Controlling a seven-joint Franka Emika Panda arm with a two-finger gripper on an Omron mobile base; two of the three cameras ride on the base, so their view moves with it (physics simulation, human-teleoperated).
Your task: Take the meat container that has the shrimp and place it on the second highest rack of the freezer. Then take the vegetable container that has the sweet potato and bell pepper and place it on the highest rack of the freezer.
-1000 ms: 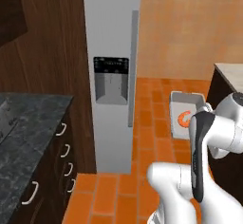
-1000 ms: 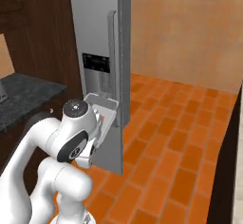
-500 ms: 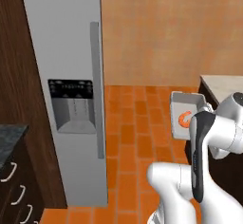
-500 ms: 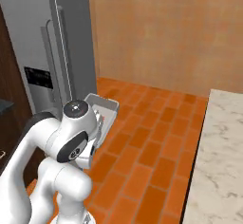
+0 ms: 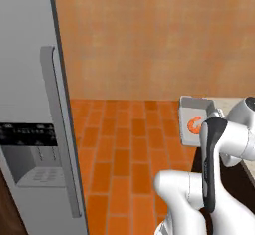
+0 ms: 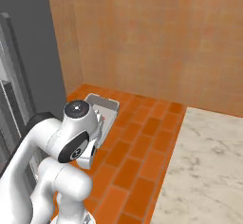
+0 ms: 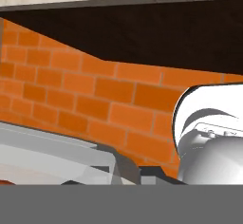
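Observation:
The meat container, a light-grey tray, hangs above the brick floor with the orange shrimp lying inside it. My gripper is shut on the tray's right rim, mostly hidden behind my arm. From the right base view the meat container pokes out beyond my wrist. In the hand view its rim crosses the lower left. The freezer stands at the left with its door shut, its long handle and dispenser panel facing me. Its dark side shows in the right base view.
A pale marble counter runs along the right, with a dark cabinet front under it. Orange brick floor lies open between the freezer and the counter, closed off by a tan wall behind.
The base has turned, so the whole scene slid left: the freezer went to the left edge and the marble counter came in. The tray stays in my grip.

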